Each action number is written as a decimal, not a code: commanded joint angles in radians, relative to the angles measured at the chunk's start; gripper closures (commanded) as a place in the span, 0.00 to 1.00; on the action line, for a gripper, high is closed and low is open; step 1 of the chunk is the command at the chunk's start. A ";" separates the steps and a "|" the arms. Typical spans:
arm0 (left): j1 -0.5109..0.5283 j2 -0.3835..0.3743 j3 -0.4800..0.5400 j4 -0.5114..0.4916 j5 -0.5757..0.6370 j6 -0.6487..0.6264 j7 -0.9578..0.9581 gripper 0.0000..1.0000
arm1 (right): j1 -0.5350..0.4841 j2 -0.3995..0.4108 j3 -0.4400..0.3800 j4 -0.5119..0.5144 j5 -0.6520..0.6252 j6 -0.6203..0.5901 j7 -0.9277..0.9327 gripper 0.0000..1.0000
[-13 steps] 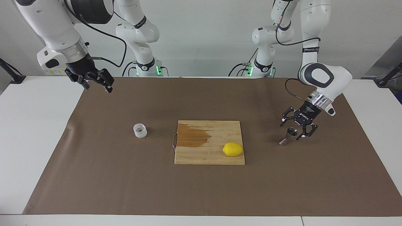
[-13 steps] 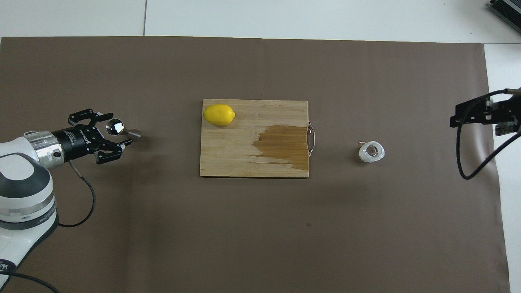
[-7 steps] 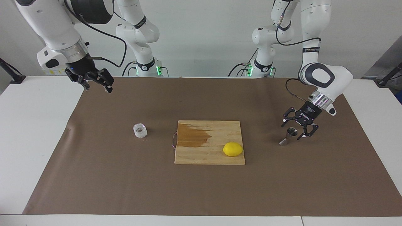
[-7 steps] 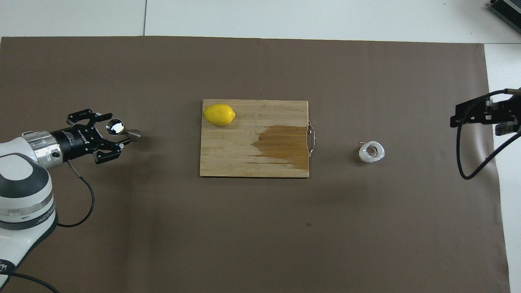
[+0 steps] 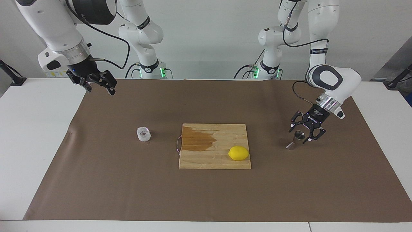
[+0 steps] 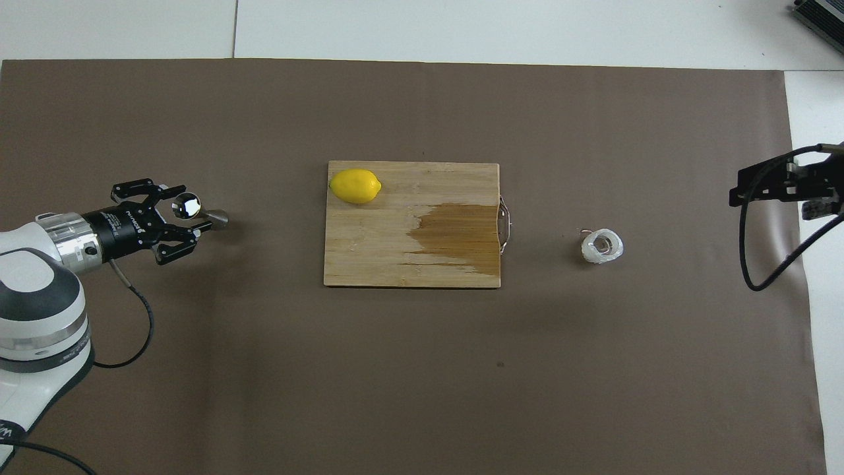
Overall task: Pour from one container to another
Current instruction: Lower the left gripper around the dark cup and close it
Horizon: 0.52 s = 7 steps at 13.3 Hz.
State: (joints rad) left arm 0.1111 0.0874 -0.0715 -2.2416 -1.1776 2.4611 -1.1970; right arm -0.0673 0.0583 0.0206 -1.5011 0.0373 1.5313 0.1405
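The small clear textured cup [image 5: 143, 134] [image 6: 601, 245] stands on the brown mat toward the right arm's end of the table, with nothing touching it. The steel hourglass jigger [image 5: 291, 145] [image 6: 215, 216] stands upright toward the left arm's end. My left gripper [image 5: 301, 135] [image 6: 188, 211] is low around the jigger's upper cone, one finger on each side with narrow gaps showing, so it is open. My right gripper [image 5: 100, 91] [image 6: 733, 195] hangs open and holds nothing, above the mat's edge at the right arm's end, well away from the cup.
A wooden cutting board [image 5: 212, 162] [image 6: 395, 267] with a dark wet stain lies mid-table between cup and jigger. A lemon [image 5: 238, 153] [image 6: 355, 186] rests on the board's corner toward the jigger. The brown mat [image 5: 206, 196] covers most of the white table.
The left gripper's fingers have drawn inward around the jigger's upper cone. The jigger, the cup and the right arm have not moved.
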 commanded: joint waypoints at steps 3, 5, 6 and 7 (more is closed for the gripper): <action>-0.007 -0.003 0.003 -0.013 -0.024 0.025 0.022 0.27 | -0.006 -0.018 0.004 -0.019 0.009 -0.007 0.002 0.00; -0.007 -0.001 0.003 -0.013 -0.024 0.027 0.022 0.32 | -0.006 -0.018 0.004 -0.018 0.009 -0.007 0.002 0.00; -0.007 -0.001 0.003 -0.013 -0.024 0.027 0.022 0.37 | -0.006 -0.018 0.004 -0.019 0.009 -0.007 0.002 0.00; -0.005 -0.001 0.003 -0.012 -0.025 0.027 0.022 0.42 | -0.006 -0.018 0.004 -0.019 0.009 -0.007 0.001 0.00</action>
State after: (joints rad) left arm 0.1112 0.0883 -0.0715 -2.2416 -1.1779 2.4671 -1.1969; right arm -0.0673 0.0583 0.0206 -1.5011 0.0373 1.5313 0.1405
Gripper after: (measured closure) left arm 0.322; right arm 0.000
